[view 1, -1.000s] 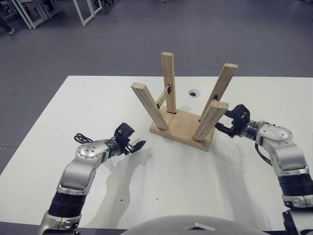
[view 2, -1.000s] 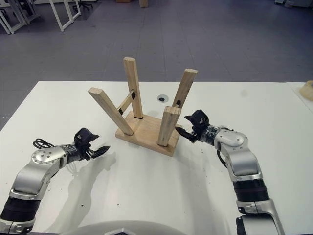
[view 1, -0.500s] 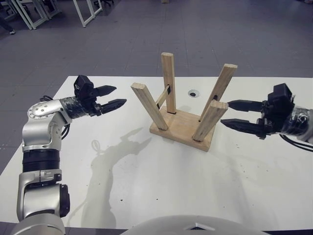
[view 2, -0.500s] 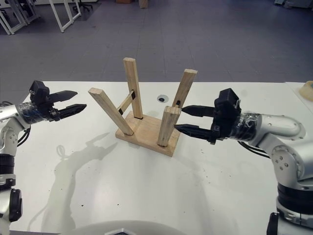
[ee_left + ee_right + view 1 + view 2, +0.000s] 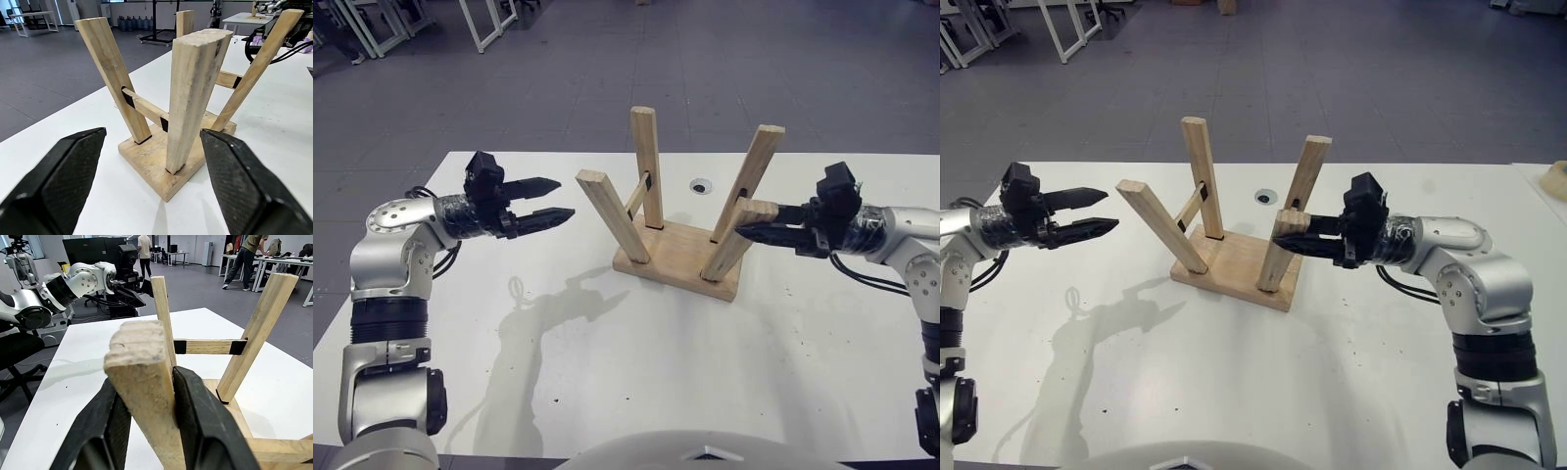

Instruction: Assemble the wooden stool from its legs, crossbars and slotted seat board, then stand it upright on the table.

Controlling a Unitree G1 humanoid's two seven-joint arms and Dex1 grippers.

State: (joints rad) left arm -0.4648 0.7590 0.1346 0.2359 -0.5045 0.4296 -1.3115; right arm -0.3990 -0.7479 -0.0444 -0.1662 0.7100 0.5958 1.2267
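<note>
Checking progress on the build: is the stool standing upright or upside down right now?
Upside down. The stool sits with its seat flat on the table, and all four legs point up.

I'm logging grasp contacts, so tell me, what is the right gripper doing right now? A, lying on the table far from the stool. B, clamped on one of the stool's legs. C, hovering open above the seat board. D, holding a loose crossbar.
B: the right wrist view shows the right gripper with a finger pressed on each side of an upturned leg.
</note>
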